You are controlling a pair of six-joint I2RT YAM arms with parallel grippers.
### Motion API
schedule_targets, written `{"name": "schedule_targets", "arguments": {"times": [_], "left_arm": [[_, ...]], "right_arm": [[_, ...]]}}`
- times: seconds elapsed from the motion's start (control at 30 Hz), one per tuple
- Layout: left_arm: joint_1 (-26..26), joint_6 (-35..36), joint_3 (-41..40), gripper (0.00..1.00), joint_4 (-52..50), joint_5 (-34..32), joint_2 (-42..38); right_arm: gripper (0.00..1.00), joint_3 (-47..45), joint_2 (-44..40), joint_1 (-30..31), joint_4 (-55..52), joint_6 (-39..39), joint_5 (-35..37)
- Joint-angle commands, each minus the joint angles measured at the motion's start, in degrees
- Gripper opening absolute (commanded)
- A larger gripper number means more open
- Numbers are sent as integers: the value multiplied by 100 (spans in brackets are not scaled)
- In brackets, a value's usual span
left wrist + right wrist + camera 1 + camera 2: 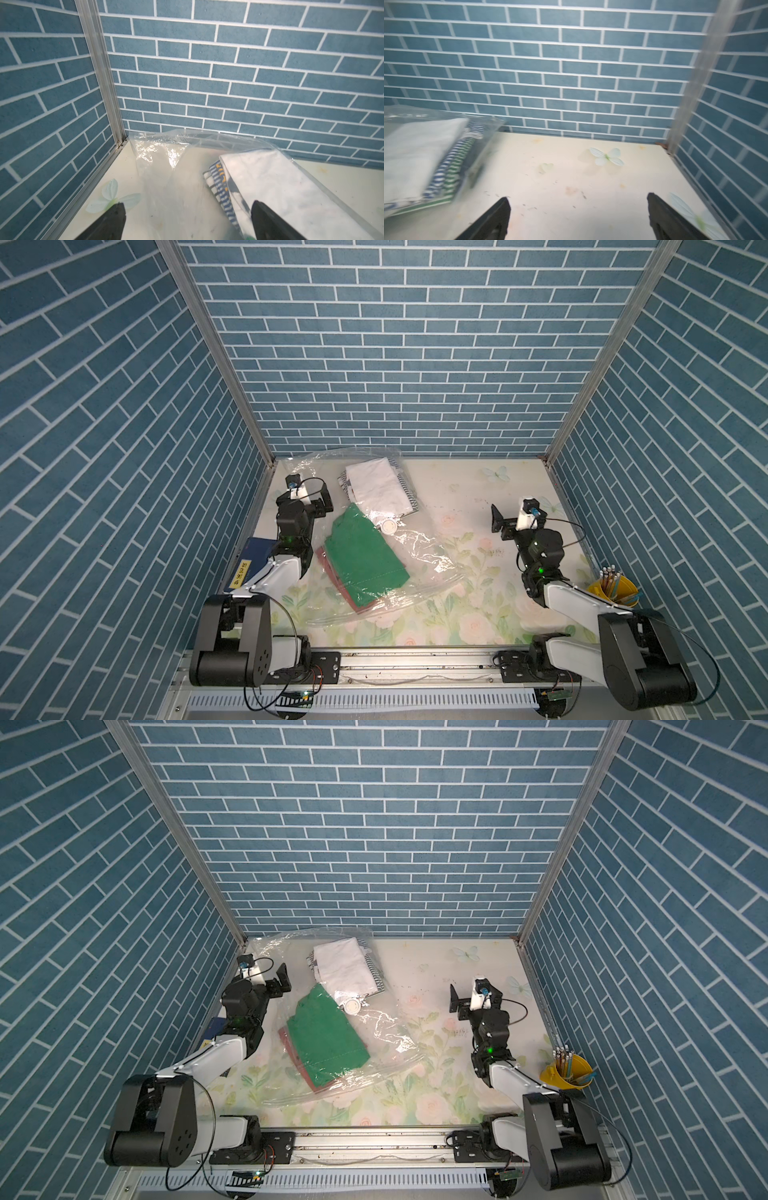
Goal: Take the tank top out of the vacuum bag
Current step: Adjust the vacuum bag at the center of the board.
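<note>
The vacuum bag point(419, 547) point(382, 1027) lies crinkled on the left half of the floral table, with its round white valve point(389, 526) on top. Inside are folded garments: a white one point(376, 489) point(280, 182) over a striped one point(220, 182) point(452, 164) at the far end, a green one point(361, 556) over a dark red one point(286, 1040) nearer. Which is the tank top I cannot tell. My left gripper point(321, 497) point(188, 204) hovers open over the bag's far left part. My right gripper point(500, 522) point(578, 197) is open over bare table, right of the bag.
A yellow cup of pencils point(613, 589) stands by the right wall, near the right arm. A dark blue book point(253, 560) lies under the left arm at the left wall. Blue brick walls close in three sides.
</note>
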Motion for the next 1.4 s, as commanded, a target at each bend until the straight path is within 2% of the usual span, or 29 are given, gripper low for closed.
{"name": "schedule_targets", "arguments": {"times": [0.0, 0.13, 0.23, 0.33, 0.43, 0.53, 0.67, 0.73, 0.83, 0.87, 0.93, 1.0, 1.03, 1.07, 1.13, 1.37], "left_arm": [[171, -711, 729, 100, -1114, -179, 534], [242, -1185, 1768, 100, -2033, -4, 1348], [246, -1427, 2357, 100, -2379, 250, 1956], [246, -1574, 2730, 100, -2534, 378, 2427], [246, -1689, 3037, 100, -2677, 477, 2847], [237, -1769, 3239, 100, -2865, 530, 3173], [220, -1827, 3230, 99, -3037, 362, 3366], [211, -1921, 3094, 96, -3034, 316, 3352], [185, -2007, 2815, 84, -2976, 284, 3234], [185, -2007, 2725, 78, -2978, 304, 3180], [185, -2037, 2529, 58, -2967, 332, 3052], [185, -2050, 2273, 29, -2954, 287, 2841], [185, -2063, 2152, 19, -2943, 251, 2736], [185, -2062, 2012, 8, -2941, 208, 2581], [185, -2056, 1734, 0, -2950, 132, 2282], [132, -2157, 896, 0, -3463, 153, 1374]], "right_arm": [[99, 713, 581, 420, -580, 483, -611], [99, 1723, 1510, 784, -1252, 2020, -495], [100, 2461, 2080, 996, -2389, 2600, -338], [99, 2538, 2358, 1132, -2401, 2574, -386], [100, 2975, 2721, 1132, -3217, 2236, -654], [100, 3220, 3109, 1170, -3422, 1863, -1504], [100, 3485, 3516, 1339, -3622, 1552, -2022], [99, 3629, 3765, 1369, -3808, 1491, -2294], [87, 3693, 3935, 1388, -3870, 1477, -2396], [76, 3713, 3968, 1388, -3865, 1482, -2432], [48, 3814, 4077, 1387, -3918, 1485, -2503], [9, 3933, 4177, 1374, -3988, 1491, -2403], [0, 3962, 4195, 1366, -3984, 1533, -2286], [0, 3995, 4213, 1339, -3945, 1582, -2191], [0, 4154, 4321, 1238, -3890, 1636, -2140], [0, 5919, 5324, 797, -4434, 1610, -1583]]}}
